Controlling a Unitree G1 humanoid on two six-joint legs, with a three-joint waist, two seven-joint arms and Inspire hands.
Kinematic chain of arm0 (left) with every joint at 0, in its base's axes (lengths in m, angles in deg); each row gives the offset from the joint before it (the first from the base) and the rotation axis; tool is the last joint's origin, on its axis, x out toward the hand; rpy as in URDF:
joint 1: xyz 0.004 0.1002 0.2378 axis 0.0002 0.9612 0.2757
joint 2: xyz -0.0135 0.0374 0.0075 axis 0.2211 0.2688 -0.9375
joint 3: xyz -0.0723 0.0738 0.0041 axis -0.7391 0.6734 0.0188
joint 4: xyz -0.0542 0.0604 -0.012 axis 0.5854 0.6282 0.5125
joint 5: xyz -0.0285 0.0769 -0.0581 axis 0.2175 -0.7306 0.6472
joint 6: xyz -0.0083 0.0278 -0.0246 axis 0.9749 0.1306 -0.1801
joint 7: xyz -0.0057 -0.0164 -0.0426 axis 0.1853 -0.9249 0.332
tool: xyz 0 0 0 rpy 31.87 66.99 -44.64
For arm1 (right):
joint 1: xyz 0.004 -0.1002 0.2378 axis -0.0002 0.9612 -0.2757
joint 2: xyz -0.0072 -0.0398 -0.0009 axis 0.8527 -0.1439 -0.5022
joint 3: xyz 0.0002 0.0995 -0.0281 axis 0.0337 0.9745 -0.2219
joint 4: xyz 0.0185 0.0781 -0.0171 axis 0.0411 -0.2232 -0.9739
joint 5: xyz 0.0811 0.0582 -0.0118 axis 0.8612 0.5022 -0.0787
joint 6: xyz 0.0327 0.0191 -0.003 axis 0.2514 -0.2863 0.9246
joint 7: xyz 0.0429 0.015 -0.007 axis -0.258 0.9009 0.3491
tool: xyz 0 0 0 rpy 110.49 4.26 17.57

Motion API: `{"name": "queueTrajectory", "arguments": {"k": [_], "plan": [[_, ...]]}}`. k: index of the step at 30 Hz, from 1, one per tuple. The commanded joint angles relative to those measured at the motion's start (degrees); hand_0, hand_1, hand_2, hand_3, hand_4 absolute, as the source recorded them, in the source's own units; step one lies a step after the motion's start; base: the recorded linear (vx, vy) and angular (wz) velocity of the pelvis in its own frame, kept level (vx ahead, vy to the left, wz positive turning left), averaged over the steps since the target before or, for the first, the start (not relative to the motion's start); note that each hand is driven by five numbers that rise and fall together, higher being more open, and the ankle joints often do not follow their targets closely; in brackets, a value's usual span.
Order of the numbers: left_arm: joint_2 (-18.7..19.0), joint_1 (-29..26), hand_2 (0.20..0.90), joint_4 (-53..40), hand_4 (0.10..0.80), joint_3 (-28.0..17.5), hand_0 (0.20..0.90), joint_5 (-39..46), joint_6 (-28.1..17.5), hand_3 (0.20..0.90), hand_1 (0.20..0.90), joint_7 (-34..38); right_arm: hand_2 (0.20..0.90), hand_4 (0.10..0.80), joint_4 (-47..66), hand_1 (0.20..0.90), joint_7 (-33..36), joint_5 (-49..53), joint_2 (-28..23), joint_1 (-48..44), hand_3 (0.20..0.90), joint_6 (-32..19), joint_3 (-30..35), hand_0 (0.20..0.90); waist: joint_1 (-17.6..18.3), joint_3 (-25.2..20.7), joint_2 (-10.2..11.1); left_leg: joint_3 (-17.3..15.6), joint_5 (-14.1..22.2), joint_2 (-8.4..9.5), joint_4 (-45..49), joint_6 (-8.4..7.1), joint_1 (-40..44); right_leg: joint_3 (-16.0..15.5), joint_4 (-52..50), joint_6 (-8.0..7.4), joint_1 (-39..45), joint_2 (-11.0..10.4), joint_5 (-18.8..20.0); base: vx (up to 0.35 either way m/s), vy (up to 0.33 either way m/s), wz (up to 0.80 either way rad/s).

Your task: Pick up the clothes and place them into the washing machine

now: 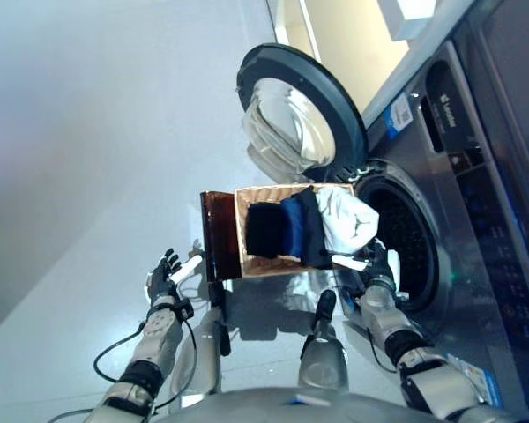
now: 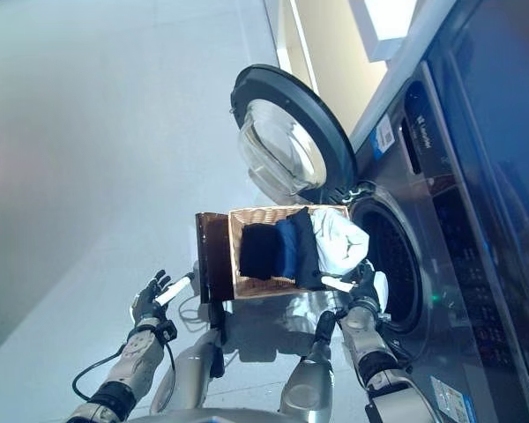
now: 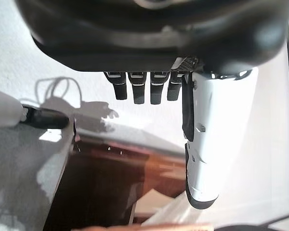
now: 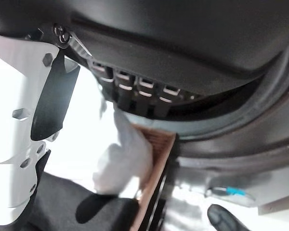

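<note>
Left eye view: a woven basket is seen just in front of the washing machine, whose round door is swung wide and whose drum opening is dark, with nothing made out inside it. Clothes are piled in the basket: a black garment on the side away from the machine, a dark blue garment in the middle, and a white garment on the side nearest the drum, bulging over the basket's rim. A dark brown panel stands against the basket's end away from the machine.

The right hand is placed at the basket's near corner beside the drum opening; in the right wrist view its fingers are spread open over the white garment, and the cloth is not pinched yet. The left hand is held apart from the basket, over the grey floor, its fingers loosely spread and nothing in it.
</note>
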State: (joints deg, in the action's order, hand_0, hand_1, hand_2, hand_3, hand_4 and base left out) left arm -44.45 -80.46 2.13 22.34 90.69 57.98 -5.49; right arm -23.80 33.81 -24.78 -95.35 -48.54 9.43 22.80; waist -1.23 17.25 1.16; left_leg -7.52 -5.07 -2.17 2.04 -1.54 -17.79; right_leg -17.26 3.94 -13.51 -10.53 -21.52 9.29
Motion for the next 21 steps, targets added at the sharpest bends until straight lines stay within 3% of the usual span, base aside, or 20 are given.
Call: {"name": "queueTrajectory", "arguments": {"k": [1, 13, 21], "plan": [[3.18, 0.72, 0.900, -6.10, 0.800, -1.99, 0.900, 1.10, -4.70, 0.900, 0.900, -0.05, 0.900, 0.800, -0.52, 0.900, 3.78, -0.60, -4.66, -5.62, 0.900, -0.60, 1.65, 0.900, -1.62, 1.39, -0.21, 1.78, 4.72, -1.54, 6.96, -4.43, -1.91, 1.81, -2.79, -1.40, -2.12, -3.67, 6.93, -0.005, 0.003, 0.11], [3.51, -0.32, 0.900, -6.36, 0.800, -0.60, 0.900, 2.25, -4.93, 0.900, 0.900, -0.88, 0.900, 0.800, -3.97, 0.900, 3.12, 2.61, -6.93, -10.01, 0.900, -1.11, 1.49, 0.900, -2.92, 2.41, -1.74, 2.56, 5.34, -1.05, 9.52, -4.03, -5.92, 2.10, -4.64, -1.20, -5.04, -4.29, 6.24, -0.009, -0.002, 0.03], [3.88, 1.30, 0.900, -7.76, 0.800, -0.61, 0.900, 2.48, -4.54, 0.900, 0.900, -1.07, 0.900, 0.800, -5.02, 0.900, 5.89, 1.82, -7.67, -12.42, 0.900, -0.38, 2.46, 0.900, -3.65, 2.72, -2.30, 2.88, 5.62, -1.69, 10.00, -4.09, -5.92, 1.87, -5.07, -1.02, -4.76, -3.87, 5.56, 0.007, -0.004, 0.05]]}}
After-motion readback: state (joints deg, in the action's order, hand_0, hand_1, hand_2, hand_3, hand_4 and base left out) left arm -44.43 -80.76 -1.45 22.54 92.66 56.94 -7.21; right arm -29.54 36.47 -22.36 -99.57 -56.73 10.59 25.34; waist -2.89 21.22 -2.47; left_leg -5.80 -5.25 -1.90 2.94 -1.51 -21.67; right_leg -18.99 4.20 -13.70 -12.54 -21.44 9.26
